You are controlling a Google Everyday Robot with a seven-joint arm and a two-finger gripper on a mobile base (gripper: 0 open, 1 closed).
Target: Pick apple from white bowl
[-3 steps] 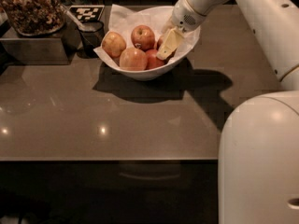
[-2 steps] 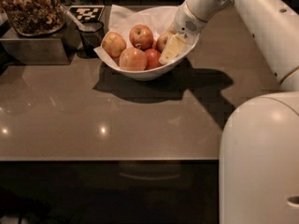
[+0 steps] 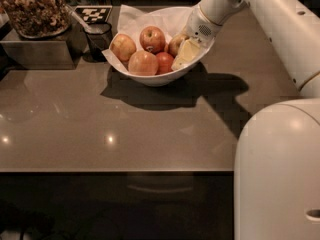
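Observation:
The white bowl (image 3: 150,79) stands on the counter at back centre, lined with crumpled white paper, and holds several apples. A golden-yellow apple with a reddish-brown blush (image 3: 175,43) lies at the bowl's right side, partly hidden by my gripper. My gripper (image 3: 185,54) reaches down into the right side of the bowl and rests against that apple. A deep red apple (image 3: 152,38), a golden apple (image 3: 123,46), a pinkish apple (image 3: 143,63) and a small red apple (image 3: 164,61) lie to its left.
A small dark cup (image 3: 98,38) stands just left of the bowl. A clear jar of brown nuts (image 3: 34,14) on a metal box is at the back left. A checkered marker (image 3: 94,14) lies behind the cup. My white base (image 3: 277,174) fills the lower right.
My gripper has shifted slightly right and lower inside the bowl's right side. The apples have not moved.

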